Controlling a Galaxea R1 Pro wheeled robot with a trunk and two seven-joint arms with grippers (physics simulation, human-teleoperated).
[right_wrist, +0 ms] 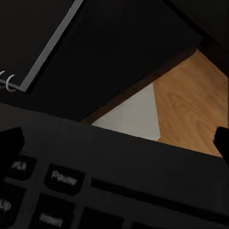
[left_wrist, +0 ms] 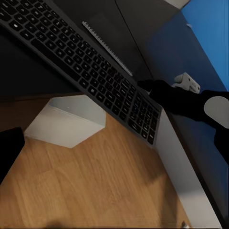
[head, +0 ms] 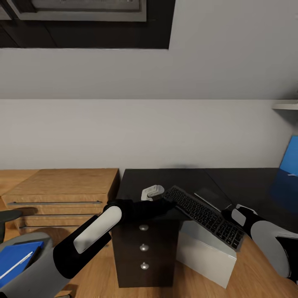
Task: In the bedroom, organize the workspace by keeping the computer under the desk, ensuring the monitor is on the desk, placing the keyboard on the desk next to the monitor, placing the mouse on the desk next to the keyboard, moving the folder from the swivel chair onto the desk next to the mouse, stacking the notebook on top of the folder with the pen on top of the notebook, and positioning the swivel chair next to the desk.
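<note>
The keyboard is long, flat and stiff, with black keys in a thin dark grey frame, and it looks light but wobbly, so I think it is best held at both short ends. It hangs tilted over the desk edge, above the white computer, at about 4 o'clock from the desk's middle. The left gripper is open and clear of it, and only the right gripper is at an end, but I cannot tell if its jaws are closed.

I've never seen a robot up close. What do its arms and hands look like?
Each arm is a chunky tube in glossy black with rounded white-to-light-grey shell panels: left arm, right arm. The wrists narrow into black. The left hand is a small black gripper; the right hand matches it. No cables or markings show.
</note>
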